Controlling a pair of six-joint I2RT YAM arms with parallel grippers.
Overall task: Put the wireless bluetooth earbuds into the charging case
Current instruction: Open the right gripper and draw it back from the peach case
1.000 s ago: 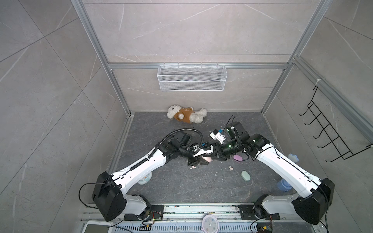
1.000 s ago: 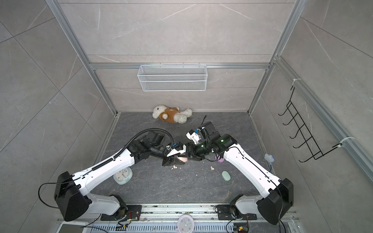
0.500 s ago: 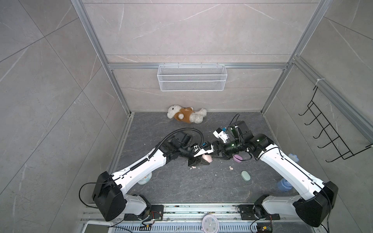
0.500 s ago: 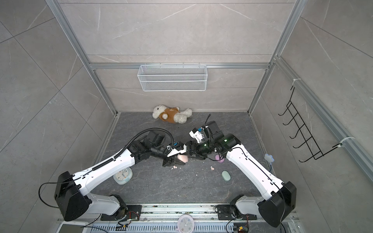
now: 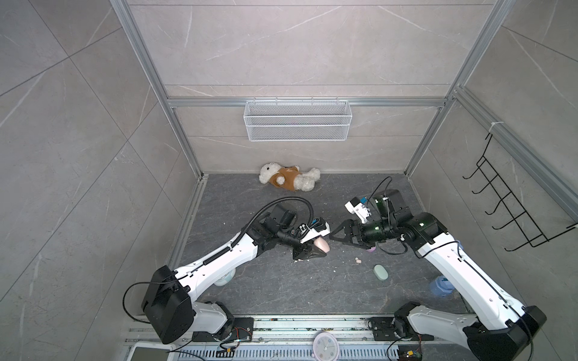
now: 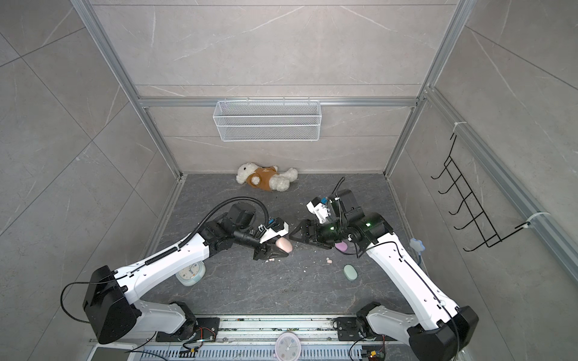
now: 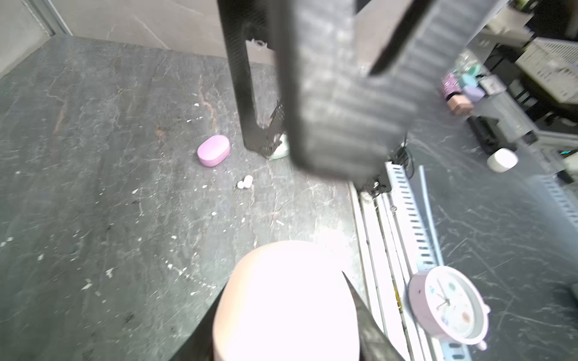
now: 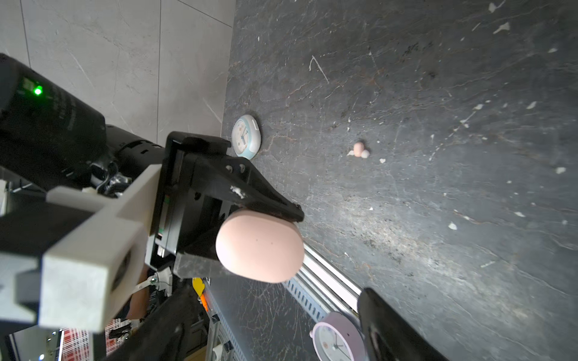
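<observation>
My left gripper (image 5: 316, 250) (image 8: 250, 243) is shut on a peach oval charging case (image 5: 322, 244) (image 6: 284, 245) (image 7: 287, 300) (image 8: 259, 247), held above the floor; the case looks closed. My right gripper (image 5: 332, 236) (image 6: 291, 239) (image 8: 276, 290) is open, just right of the case and apart from it, with nothing between its fingers. Two peach earbuds (image 5: 357, 260) (image 6: 328, 260) (image 7: 245, 182) (image 8: 361, 150) lie side by side on the dark floor. A lilac case (image 6: 342, 247) (image 7: 213, 150) lies under the right wrist. A mint case (image 5: 381, 272) (image 6: 349, 272) lies nearer the front.
A teddy bear (image 5: 289, 178) lies by the back wall under a wire basket (image 5: 297, 120). A blue clock (image 6: 190, 275) (image 8: 246, 136) sits under the left arm, and a pink clock (image 5: 325, 347) (image 7: 447, 304) on the front rail. A blue object (image 5: 441, 286) stands at the right. White specks dot the floor.
My right gripper has opened and drawn back to the right, away from the peach case. The left gripper has kept its hold in about the same place.
</observation>
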